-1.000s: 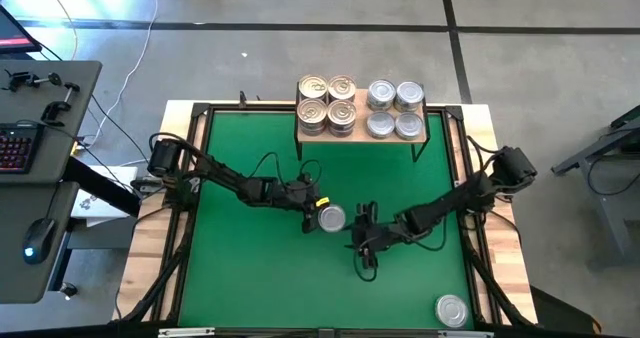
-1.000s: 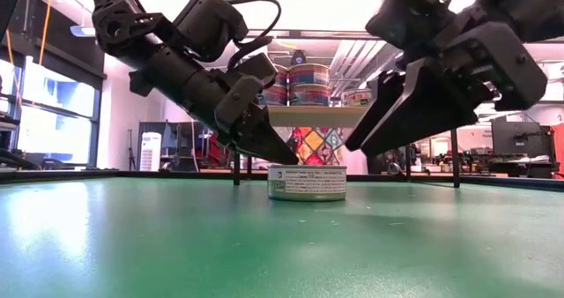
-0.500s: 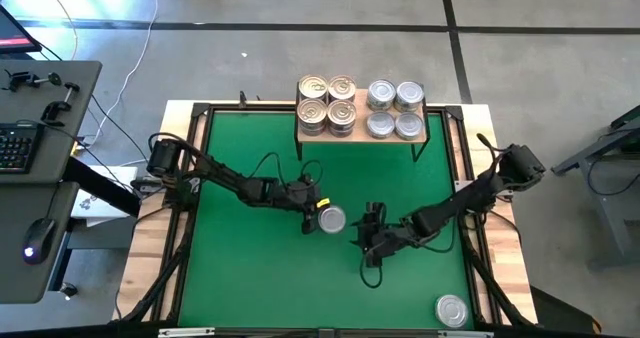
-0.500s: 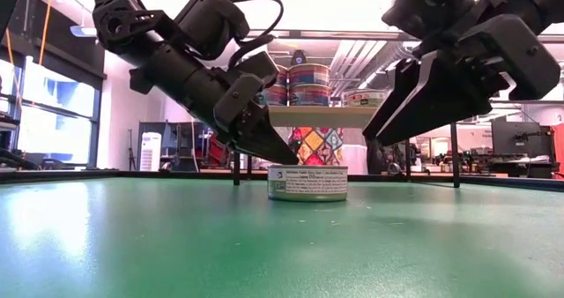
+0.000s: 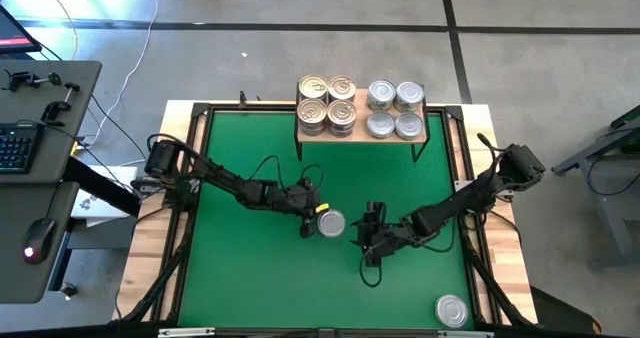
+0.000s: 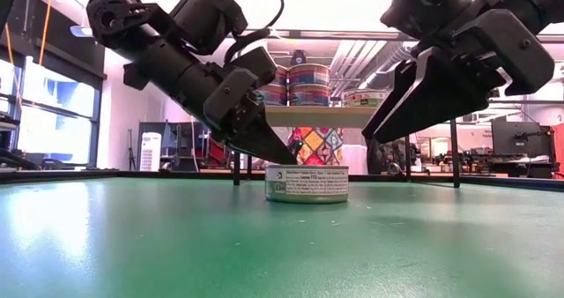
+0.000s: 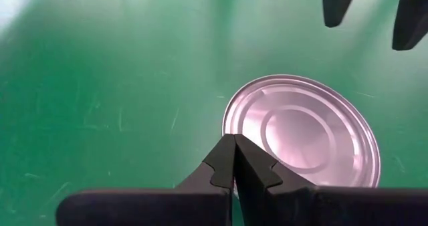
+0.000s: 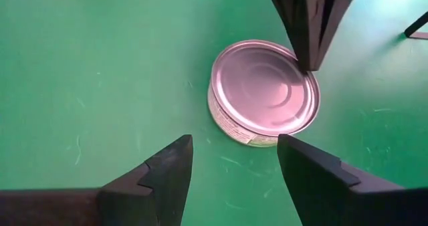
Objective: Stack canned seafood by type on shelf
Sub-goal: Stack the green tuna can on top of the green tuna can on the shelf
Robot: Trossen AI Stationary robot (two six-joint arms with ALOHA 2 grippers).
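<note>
Tin [image 5: 331,222] nudged toward right end effector [image 5: 366,228]

tin [image 7: 302,136] rim cut off, shelf [image 6: 322,115] legs partly hidden

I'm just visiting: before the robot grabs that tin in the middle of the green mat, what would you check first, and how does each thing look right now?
1. Tin upright on the mat, plain lid up: ok.
2. Right end effector open wide enough for the tin: not ok, only about half open.
3. Right end effector around the tin: not ok, it is short of it.
4. Left end effector shut, tips at the tin's rim, in the way: not ok.
5. Shelf has free board space: not ok, eight tins fill it; stacking on top needed.
6. Tin's type matches the silver stacks: cannot tell.
</note>
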